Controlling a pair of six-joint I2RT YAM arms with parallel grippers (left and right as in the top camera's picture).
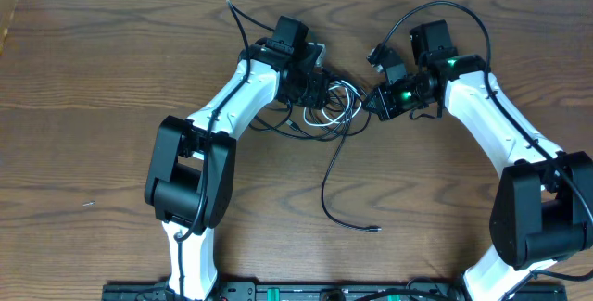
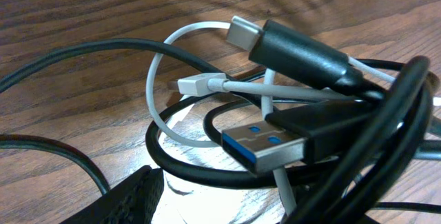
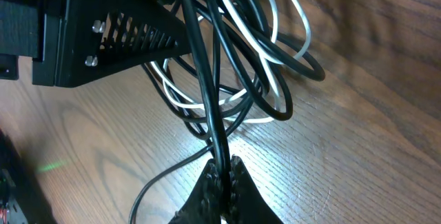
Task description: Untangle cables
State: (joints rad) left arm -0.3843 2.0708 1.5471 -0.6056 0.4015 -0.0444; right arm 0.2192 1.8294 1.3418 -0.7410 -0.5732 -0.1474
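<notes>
Step in hand: by my reading the pulling-apart stage, and early in it. The cable tangle (image 1: 326, 105) is one knot with an arm at either side.
Tangle position: toward the far edge of the tabletop (image 1: 93, 153), roughly midway between its left and right edges. One black tail (image 1: 326, 182) strays toward the near edge and ends in a small plug (image 1: 373, 230) lying free.
Right tool (image 3: 222, 176): clenched on a black cable (image 3: 205, 79), which is nipped between the fingertips and rises into the loops above.
Left tool (image 1: 313, 81): at the tangle's left side, with loops crowding against it. It is still closing and grips nothing yet; its wrist view shows only one dark finger (image 2: 131, 196) in the bottom corner.
Strands: several black loops, with a thinner white cable (image 2: 155, 93) threaded through them.
Connectors: a USB-A plug (image 2: 265, 145) with a blue tongue, a USB-C plug (image 2: 244, 32) above it, and a small white connector (image 2: 196, 84) beside them, all bunched within the loops.
Progress: little, I judge; no cable lies separate yet.
Next move calls for: probably drawing the pinched strand slowly toward the right edge while the left side steadies the bundle. The plugs need watching so they do not snag in a loop and tighten the knot.
</notes>
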